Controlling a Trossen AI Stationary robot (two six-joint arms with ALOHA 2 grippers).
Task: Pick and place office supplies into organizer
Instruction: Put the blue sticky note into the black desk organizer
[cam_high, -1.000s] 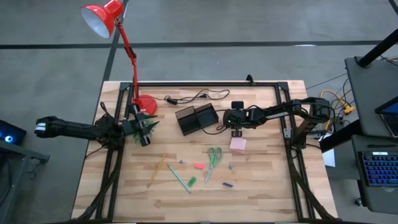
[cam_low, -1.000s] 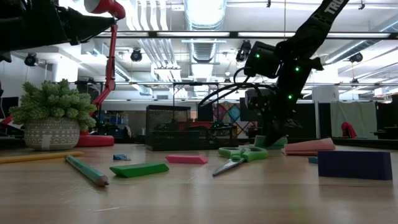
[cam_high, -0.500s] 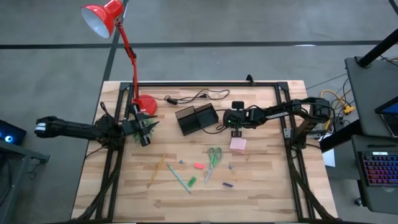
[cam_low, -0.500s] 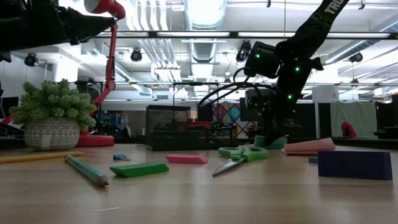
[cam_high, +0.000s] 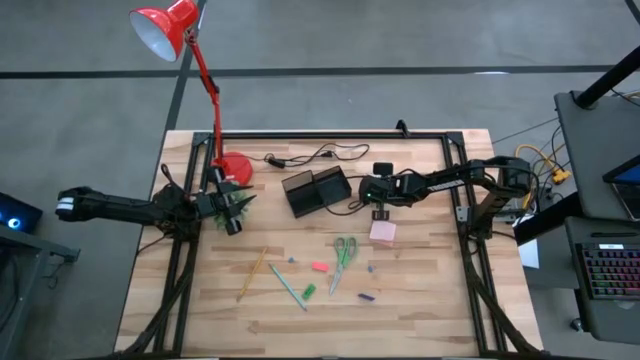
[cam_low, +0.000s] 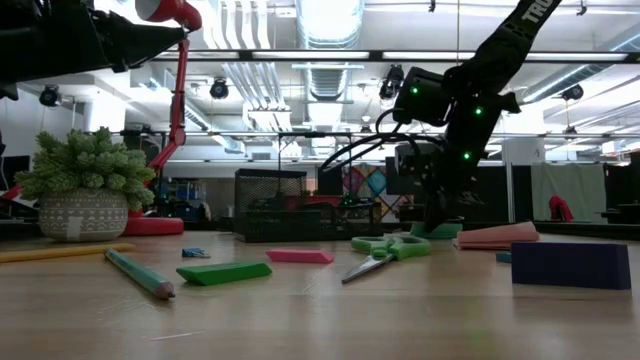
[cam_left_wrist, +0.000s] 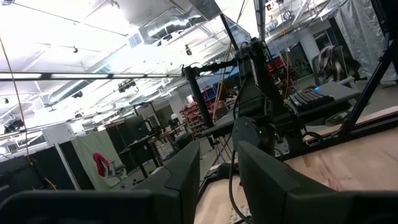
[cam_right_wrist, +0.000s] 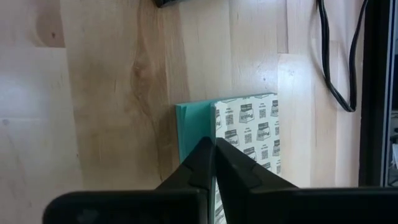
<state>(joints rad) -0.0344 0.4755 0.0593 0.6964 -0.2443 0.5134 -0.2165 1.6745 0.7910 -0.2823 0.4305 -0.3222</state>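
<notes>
The right gripper (cam_right_wrist: 212, 163) is seen with its fingers pressed almost together on the edge of a teal-backed pad (cam_right_wrist: 245, 149), whose white face is printed with small logos; the pad lies on the wooden table (cam_high: 420, 300) just beside the pink sticky-note pad (cam_high: 382, 231). One black organizer (cam_high: 316, 190) stands to the left of it. One pair of green-handled scissors (cam_high: 343, 254), one yellow pencil (cam_high: 251, 274) and one green pencil (cam_high: 287, 287) are counted nearer. The left gripper (cam_left_wrist: 217, 180), fingers spread, is held at the left edge.

The surface (cam_right_wrist: 106, 93) is seen as pale, matt, knotted wood planks, and the pad (cam_right_wrist: 245, 137) as printed white paper over teal sheets.
</notes>
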